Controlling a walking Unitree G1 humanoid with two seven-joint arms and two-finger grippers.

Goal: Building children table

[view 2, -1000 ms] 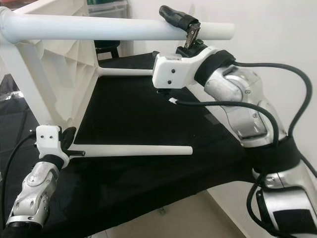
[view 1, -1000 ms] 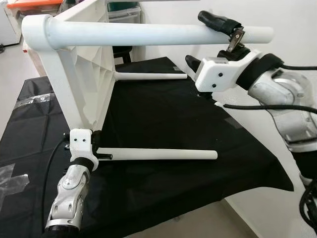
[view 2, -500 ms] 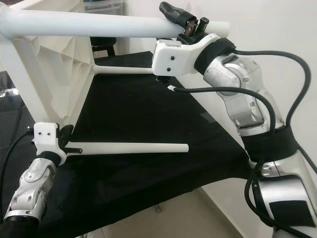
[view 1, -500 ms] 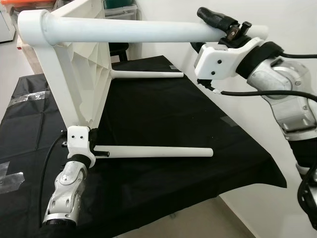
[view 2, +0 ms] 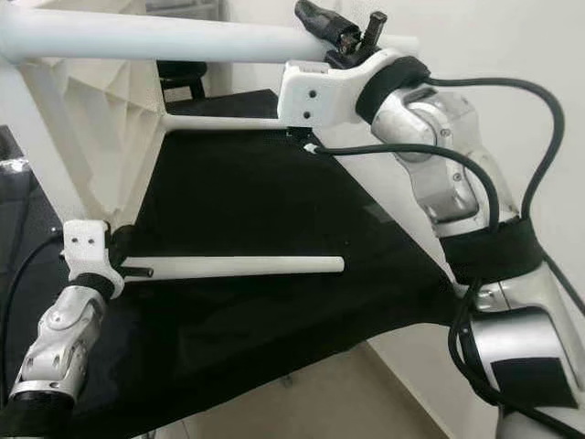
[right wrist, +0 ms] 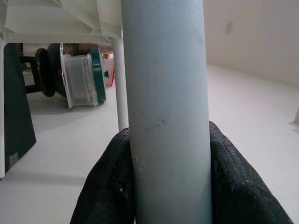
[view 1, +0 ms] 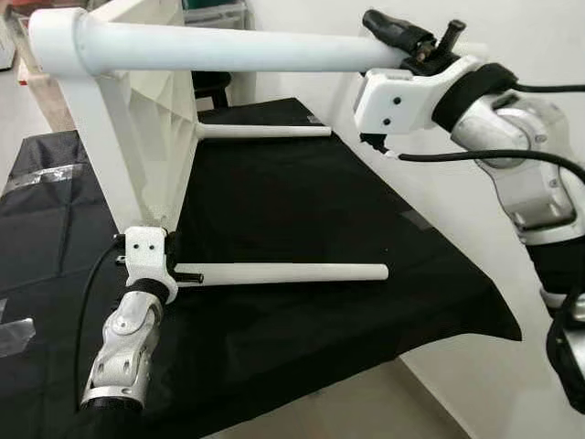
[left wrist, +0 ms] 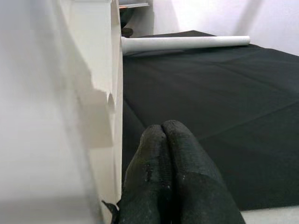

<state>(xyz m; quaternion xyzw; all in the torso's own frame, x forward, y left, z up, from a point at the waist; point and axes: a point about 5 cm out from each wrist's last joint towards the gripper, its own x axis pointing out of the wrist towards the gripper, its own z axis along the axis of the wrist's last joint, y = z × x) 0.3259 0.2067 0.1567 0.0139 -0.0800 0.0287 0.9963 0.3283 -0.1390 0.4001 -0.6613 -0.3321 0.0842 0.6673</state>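
The white children's table [view 1: 146, 119] stands on its side on a black cloth [view 1: 302, 201], with its legs pointing sideways to the right. My right gripper [view 1: 402, 41] is shut on the upper leg [view 1: 228, 50] near its free end. In the right wrist view the black fingers [right wrist: 107, 186] hug that leg [right wrist: 166, 93] from both sides. My left gripper [view 1: 169, 251] sits at the tabletop's lower corner, by the base of the lower leg [view 1: 283, 272]. Its fingertips [left wrist: 166, 135] are pressed together with nothing between them, right beside the tabletop's edge [left wrist: 114, 70]. A far leg [view 1: 265, 132] lies behind.
The black cloth's front and right edges [view 1: 494, 320] drop to a light floor. A white wall [view 1: 512, 18] rises close behind my right arm. A clear storage box with a green lid [right wrist: 81, 79] stands on a black stool beyond the table.
My right wrist has risen and drawn in close to the upper leg, lifting that end slightly. The whole view has shifted a little; the left gripper stays at the lower corner.
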